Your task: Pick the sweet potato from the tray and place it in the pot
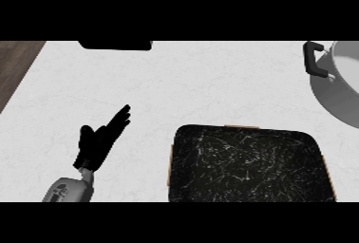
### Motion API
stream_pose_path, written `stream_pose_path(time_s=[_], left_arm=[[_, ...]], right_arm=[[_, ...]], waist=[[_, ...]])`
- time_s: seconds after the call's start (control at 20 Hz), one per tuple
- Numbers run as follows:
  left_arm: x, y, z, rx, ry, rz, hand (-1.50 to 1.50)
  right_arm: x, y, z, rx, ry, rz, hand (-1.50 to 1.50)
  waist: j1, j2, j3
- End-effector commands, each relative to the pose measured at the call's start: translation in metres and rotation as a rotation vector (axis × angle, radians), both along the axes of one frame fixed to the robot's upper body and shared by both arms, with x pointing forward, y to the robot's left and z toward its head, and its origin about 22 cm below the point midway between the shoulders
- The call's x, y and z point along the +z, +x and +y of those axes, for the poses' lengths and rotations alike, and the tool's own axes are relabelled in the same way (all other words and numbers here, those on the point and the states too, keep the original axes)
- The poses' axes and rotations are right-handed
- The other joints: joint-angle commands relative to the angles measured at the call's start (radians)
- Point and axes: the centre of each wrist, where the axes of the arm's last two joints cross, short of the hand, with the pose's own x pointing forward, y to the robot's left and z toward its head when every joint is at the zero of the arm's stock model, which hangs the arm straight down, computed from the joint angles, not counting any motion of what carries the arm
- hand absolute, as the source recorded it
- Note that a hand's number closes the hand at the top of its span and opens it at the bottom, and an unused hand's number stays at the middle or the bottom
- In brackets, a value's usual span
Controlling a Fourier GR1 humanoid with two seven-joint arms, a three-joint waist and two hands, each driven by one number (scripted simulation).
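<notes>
A black tray [210,166] with white scratch marks and thin tan edges lies at the lower middle and right of the counter; no sweet potato shows on it or anywhere else in view. A grey pot [335,90] with a black side handle [314,59] stands at the right edge, partly cut off. My left hand [98,142] rests open on the counter left of the tray, fingers straight and pointing up and to the right. My right hand is out of view.
The white marbled counter [196,85] spreads between tray and pot. A dark object [116,45] sits at the far edge, upper left. Brown wood [14,66] borders the counter on the left.
</notes>
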Motion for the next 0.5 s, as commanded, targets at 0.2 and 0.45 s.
stream_pose_path(time_s=[0.2,0.45], left_arm=[[0.003,0.002,-0.003,-0.014,0.0,-0.002,0.0],[-0.004,-0.001,-0.023,-0.044,-0.007,0.003,0.0]], right_arm=[[0.029,-0.002,-0.015,0.123,-0.096,-0.106,1.5],[0.044,0.012,-0.012,0.127,-0.185,-0.116,1.5]], waist=[[0.025,0.001,-0.005],[0.043,0.006,-0.009]])
